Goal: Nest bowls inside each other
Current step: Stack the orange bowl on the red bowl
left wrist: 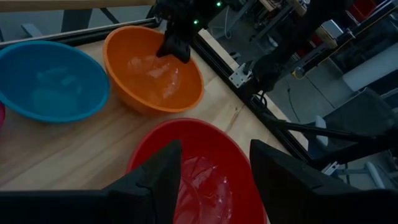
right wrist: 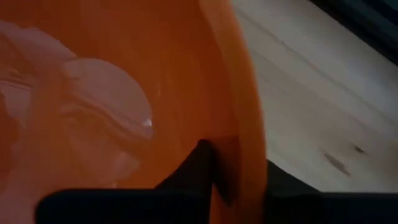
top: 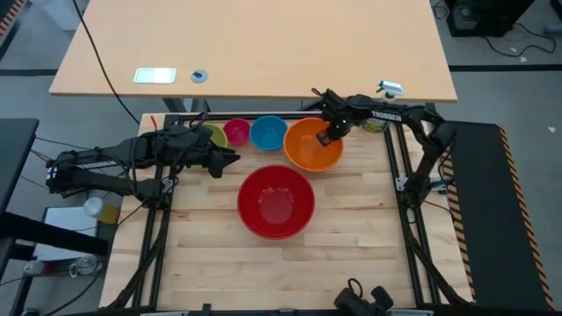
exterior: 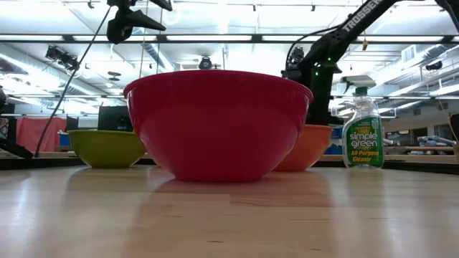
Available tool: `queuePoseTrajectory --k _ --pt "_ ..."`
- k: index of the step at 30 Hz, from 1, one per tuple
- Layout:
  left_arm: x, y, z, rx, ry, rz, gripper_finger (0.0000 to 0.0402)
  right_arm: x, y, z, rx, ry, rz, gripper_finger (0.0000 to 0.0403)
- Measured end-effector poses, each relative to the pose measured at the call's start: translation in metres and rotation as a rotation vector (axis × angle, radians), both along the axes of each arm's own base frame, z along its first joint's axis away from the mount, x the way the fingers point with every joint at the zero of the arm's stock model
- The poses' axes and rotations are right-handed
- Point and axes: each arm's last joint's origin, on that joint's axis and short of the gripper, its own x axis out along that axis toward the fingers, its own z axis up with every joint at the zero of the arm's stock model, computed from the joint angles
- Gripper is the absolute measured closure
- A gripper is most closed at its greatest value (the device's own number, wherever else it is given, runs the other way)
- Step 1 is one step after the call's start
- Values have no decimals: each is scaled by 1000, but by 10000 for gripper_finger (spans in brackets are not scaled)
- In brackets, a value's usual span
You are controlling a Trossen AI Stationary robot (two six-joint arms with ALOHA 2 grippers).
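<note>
Along the table's far edge stand a yellow-green bowl point(top: 215, 136), a pink bowl point(top: 236, 132), a blue bowl point(top: 268, 132) and an orange bowl point(top: 311, 147), each on its base. Nearer, at the middle, stands the big red bowl point(top: 275, 200). My right gripper point(top: 325, 137) reaches down onto the orange bowl's far rim and is shut on it. My left gripper point(top: 230, 160) hovers open to the left of the red bowl, above the table, holding nothing; its arm covers part of the yellow-green bowl. My right gripper grips the orange bowl's rim point(right wrist: 244, 140) on the bowl's far side. One finger point(right wrist: 200, 163) is inside against the wall and the other is outside. The fingers come from above, pointing steeply down. The bowl stands upright with its base on the table point(exterior: 308, 166).
A green spray bottle point(top: 378, 123) stands at the far right corner, close behind the right arm. A metal frame point(top: 399, 175) edges the table on both sides. Bare wood lies in front of the red bowl toward the near edge.
</note>
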Motion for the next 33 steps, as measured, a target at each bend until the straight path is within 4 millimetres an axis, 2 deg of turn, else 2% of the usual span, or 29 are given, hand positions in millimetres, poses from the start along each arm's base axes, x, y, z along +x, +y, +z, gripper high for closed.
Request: queuePoseTrajectory --k 4,9,14,22,27,30,33 --pt "0 0 0 -1 -1 0 208 -8 -3 10 -5 -39 -32 368" --pt "0 0 0 -1 -1 0 208 -24 -1 34 -97 -8 -71 373" --pt "0 0 0 -1 -1 0 208 -39 15 66 -149 -29 -62 374" --pt "-1 1 0 43 15 28 192 -52 56 119 -130 -314 -20 374" --pt "-1 2 0 73 23 29 163 -39 92 142 -79 -512 68 374" --pt "-1 2 0 107 31 15 152 -20 115 147 -61 -590 131 374" --pt "-2 1 2 122 23 10 151 7 136 141 -39 -631 180 374"
